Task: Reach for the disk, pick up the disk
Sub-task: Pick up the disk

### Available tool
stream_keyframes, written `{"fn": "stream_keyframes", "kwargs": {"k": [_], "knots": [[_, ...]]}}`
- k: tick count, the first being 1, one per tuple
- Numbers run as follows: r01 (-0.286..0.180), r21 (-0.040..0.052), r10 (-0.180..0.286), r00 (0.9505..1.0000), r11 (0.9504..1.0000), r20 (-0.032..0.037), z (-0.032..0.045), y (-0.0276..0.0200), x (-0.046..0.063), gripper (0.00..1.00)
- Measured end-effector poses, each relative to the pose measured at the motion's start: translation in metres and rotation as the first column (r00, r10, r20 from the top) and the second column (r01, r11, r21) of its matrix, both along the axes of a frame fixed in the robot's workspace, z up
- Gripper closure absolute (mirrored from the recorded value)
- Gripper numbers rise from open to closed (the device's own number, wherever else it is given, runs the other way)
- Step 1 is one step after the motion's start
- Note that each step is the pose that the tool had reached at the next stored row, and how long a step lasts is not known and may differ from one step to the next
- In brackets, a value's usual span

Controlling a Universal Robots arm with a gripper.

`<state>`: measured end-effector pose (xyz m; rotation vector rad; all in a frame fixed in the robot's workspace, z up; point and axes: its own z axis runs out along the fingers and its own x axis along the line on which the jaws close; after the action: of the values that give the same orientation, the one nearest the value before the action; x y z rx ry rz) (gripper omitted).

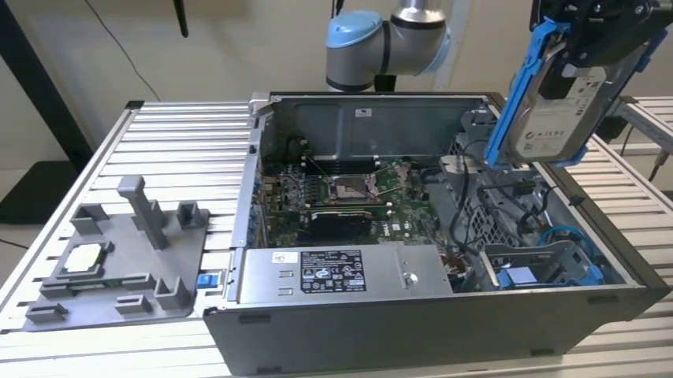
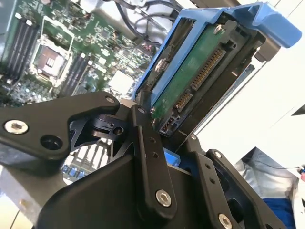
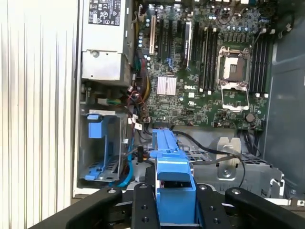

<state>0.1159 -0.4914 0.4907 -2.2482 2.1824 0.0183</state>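
Exterior view first: the disk (image 1: 555,102) hangs in the air above the open computer case (image 1: 421,323), over the case's corner at the exterior view's right, well clear of the bays below. Its white label faces the camera, covered in small print and a barcode too fine to read, and the blue bracket runs up both long edges. The gripper (image 1: 610,35) has it by the upper end, so the disk dangles nearly upright with a slight tilt.

Other writing in the case is just as hard to make out: the long grey power supply (image 1: 342,273) along the case's near wall carries a black sticker with rows of white marks. On the table beside the case, toward the exterior view's left, sits a grey plastic fixture (image 1: 116,260) with a small square silver chip (image 1: 87,258) resting in it.

In the second wrist view the black fingers (image 2: 143,157) are closed against the disk's (image 2: 200,71) end, where its green circuit board and connector pins show. In the first wrist view the blue bracket (image 3: 171,186) sits pinched between the fingers (image 3: 143,210), with the motherboard (image 3: 209,71) far beneath it.
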Motion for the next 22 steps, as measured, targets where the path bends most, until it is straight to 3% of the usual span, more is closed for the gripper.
{"fn": "stream_keyframes", "kwargs": {"k": [22], "knots": [[0.007,-0.0002,-0.007,1.0,1.0,0.0,-0.0029,-0.0708,-0.006,1.0]]}}
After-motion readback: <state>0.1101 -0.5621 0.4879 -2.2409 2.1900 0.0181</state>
